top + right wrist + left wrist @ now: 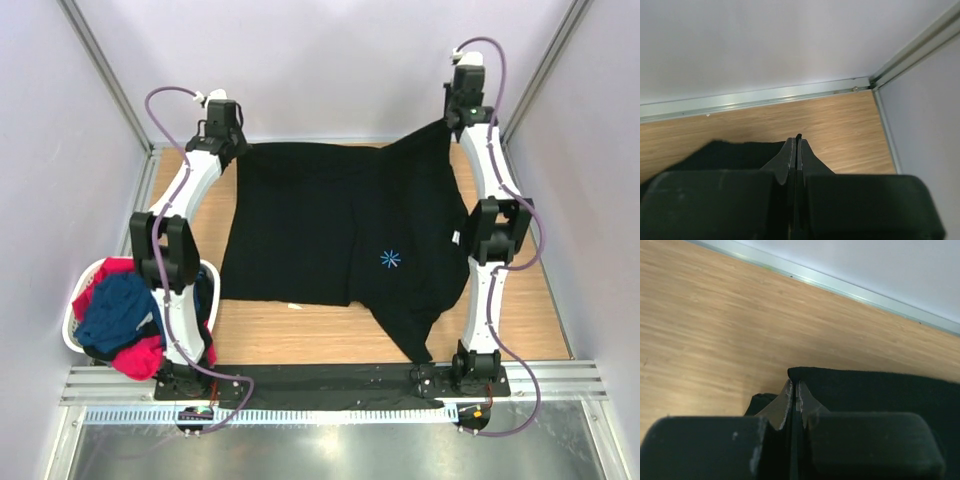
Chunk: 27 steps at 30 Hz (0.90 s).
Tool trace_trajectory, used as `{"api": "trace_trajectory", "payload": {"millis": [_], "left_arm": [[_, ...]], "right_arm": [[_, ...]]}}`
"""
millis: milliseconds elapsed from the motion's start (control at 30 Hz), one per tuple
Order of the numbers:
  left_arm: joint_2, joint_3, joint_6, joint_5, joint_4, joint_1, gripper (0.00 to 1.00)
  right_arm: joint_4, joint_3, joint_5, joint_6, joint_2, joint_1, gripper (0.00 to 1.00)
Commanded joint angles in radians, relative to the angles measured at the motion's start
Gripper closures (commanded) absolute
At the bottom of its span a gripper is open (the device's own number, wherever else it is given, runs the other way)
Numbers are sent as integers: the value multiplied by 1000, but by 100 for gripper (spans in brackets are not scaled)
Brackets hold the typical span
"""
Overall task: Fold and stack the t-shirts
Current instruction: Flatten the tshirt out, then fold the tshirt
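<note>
**Top view.** The left tool (232, 147) sits at the upper left of the frame and the right tool (452, 122) at the upper right. Each is at a far corner of the black t-shirt (320, 230). The shirt is spread over the counter (300, 338), with the starburst mark (390, 259) facing up. Its right side rises toward the right tool and a point of cloth trails to the lower right. Gripping two corners at once probably serves to pull the cloth flat before folding. The navy t-shirt (112, 315) and the red-pink t-shirt (143, 357) lie bunched in the basket (70, 325) at the lower left, awaiting their turn.

**Left wrist view.** The left tool (794, 390) is pressed together, pinching the edge of the black t-shirt (880, 395) well above the counter (715, 330).

**Right wrist view.** The right tool (798, 145) is also pressed together, and a sliver of black cloth shows at its tip. The black t-shirt (730, 152) hangs below it, lifted off the counter (840, 125).

Folding appears barely begun.
</note>
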Motion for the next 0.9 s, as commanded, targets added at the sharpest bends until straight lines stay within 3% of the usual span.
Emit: {"api": "trace_trajectory", "payload": {"millis": [0,400,867], "left_arm": [[77,136,27,15,63,22,100],[290,276,-36,58,42,76,100],[427,345,29,162,60,136,100]], "right_arm": [[137,86,16,-2,11,27,99],[217,161,43,38,224,60,99],[156,133,54,72,201,73,99]]}}
